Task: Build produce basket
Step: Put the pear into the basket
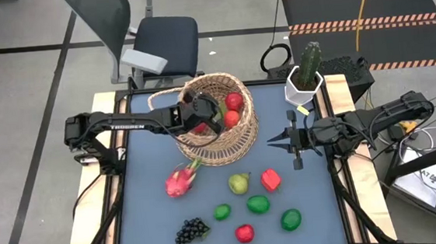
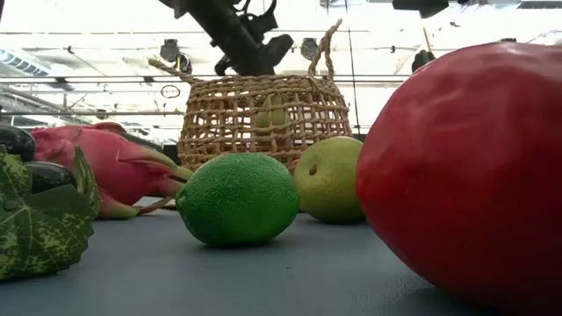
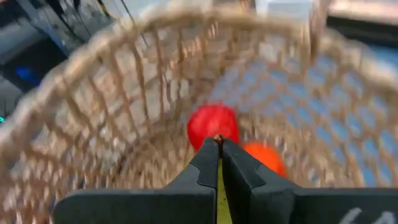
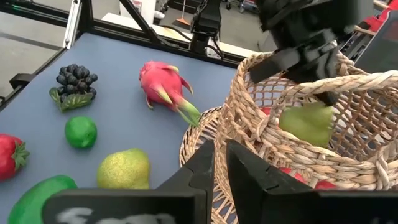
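Left gripper is closed and empty over a green pear in the wicker basket, half hiding it, while the right gripper is waiting beside it, nearly closed and empty.

a: light falls evenly from overhead in the high view; the table looks flat and soft, with only faint shadows under the fruit.

b: the low view is backlit. the ceiling lights blow out to white, and the red apple closest to the lens is soft, while the lime is sharp.

a: the left wrist view is smeared with blur; the basket weave streaks.

b: the right wrist view is clear and bright.
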`<action>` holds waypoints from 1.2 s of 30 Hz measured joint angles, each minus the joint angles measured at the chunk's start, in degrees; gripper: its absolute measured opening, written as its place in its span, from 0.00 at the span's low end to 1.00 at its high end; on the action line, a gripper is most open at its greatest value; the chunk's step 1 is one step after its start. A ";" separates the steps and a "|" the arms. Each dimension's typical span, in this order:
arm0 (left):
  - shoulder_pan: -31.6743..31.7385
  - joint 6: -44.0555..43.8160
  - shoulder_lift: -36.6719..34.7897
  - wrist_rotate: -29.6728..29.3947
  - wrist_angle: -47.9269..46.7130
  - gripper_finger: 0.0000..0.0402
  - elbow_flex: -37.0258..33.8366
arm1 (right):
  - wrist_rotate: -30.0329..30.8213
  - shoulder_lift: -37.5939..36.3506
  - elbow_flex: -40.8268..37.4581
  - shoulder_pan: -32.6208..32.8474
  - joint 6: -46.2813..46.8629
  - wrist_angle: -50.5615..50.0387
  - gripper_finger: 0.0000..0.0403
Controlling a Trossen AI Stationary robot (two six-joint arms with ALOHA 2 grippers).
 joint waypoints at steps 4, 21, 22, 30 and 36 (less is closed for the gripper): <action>0.09 -2.94 -0.17 0.70 -2.60 0.02 -0.03 | 0.00 0.00 0.00 0.00 0.02 0.03 0.08; 0.03 -10.11 3.76 4.38 -6.87 0.02 0.03 | -0.02 0.02 0.00 0.00 0.00 0.06 0.08; 0.03 -10.09 3.78 4.40 -6.64 0.02 0.03 | -0.02 0.02 0.00 0.00 0.00 0.03 0.08; 0.51 -11.03 3.76 4.36 -6.77 0.13 0.03 | -0.02 0.02 0.00 0.00 0.00 0.06 0.08; 0.82 -11.51 3.76 4.34 -6.82 0.28 0.03 | -0.05 0.02 0.00 0.00 0.00 0.04 0.08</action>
